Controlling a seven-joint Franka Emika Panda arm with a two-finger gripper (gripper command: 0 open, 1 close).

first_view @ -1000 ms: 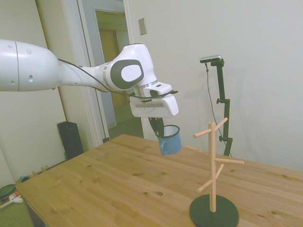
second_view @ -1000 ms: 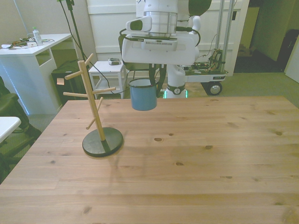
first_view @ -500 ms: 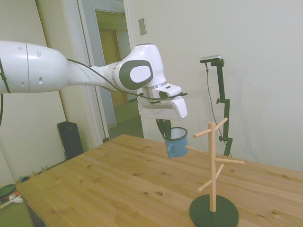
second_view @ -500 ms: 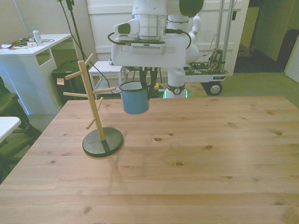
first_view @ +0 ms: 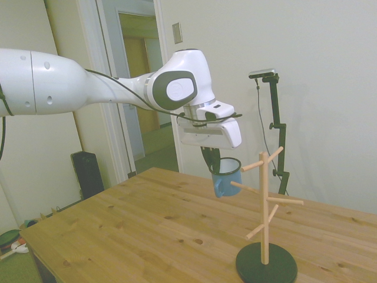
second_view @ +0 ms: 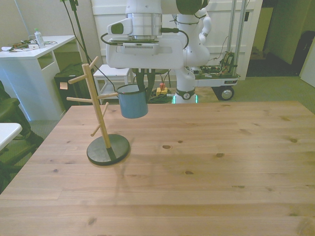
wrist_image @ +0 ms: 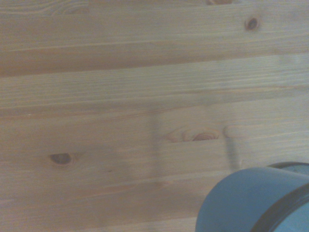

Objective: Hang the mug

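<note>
Side view: the white arm reaches in over the wooden bench [first_view: 147, 230] and its claw [first_view: 210, 160] hangs downward, the dark fingers closed on the rim of the light-blue mug [first_view: 226, 177], which is carried upright in the air, well above the bench top. The mug sits just beside the wooden mug tree [first_view: 265, 203], at the tip of a peg that points toward the arm; whether mug and peg touch cannot be told here. The tree stands on a round dark base [first_view: 266, 265] near the bench's near edge. Front view: the claw [second_view: 142, 81] grips the mug [second_view: 133, 102] at its rim, mouth upward, with the dark rim and the pale inside showing. The mug hangs at the front view's left of centre, beside the tip of a mid-height peg of the mug tree [second_view: 100, 115], whose base [second_view: 108, 149] rests on the bench [second_view: 197, 167]. The handle of the mug is not clearly seen. Wrist view: a curved blue part of the mug [wrist_image: 246, 200], with its dark rim, appears blurred in one corner over the bench boards [wrist_image: 120, 96], knots visible in the grain.
</note>
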